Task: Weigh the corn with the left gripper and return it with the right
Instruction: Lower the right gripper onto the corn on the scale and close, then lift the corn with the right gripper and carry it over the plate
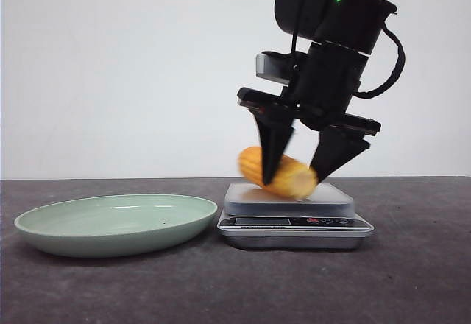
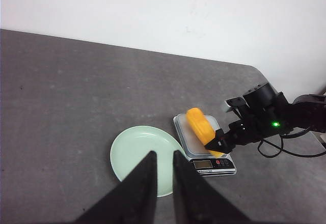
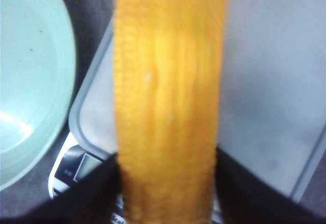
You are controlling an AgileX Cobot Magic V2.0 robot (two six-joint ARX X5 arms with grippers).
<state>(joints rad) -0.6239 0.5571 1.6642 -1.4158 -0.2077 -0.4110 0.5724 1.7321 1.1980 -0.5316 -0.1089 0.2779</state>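
Step in hand, judged: grasping the corn at the scale. Right gripper [image 1: 303,173] is closing on the corn [image 1: 278,172], fingers either side of the cob mid-length. Corn is at the scale [image 1: 294,221] platform, tilted, the end nearer the plate [image 1: 110,224] higher; lifted, or touching at its low end, can't tell which. Corn is blurred in front view, so prob. in motion.

Left gripper [image 2: 162,180] is up and well back from the scale, holding nothing, fingers nearly together w/ a narrow gap between; plate lies just beyond its tips in left wrist view.

Next move calls for: raise corn clear of the platform edge, carry it sideways from the gripper's spot to over the plate, lower, let go. Grip is near cob centre, so roll risk looks low.

Hidden/unclear: scale display unreadable. Right wrist view is mostly filled by the cob; fingertips only dark shapes at frame edge. Part of the cob's middle is behind the finger.
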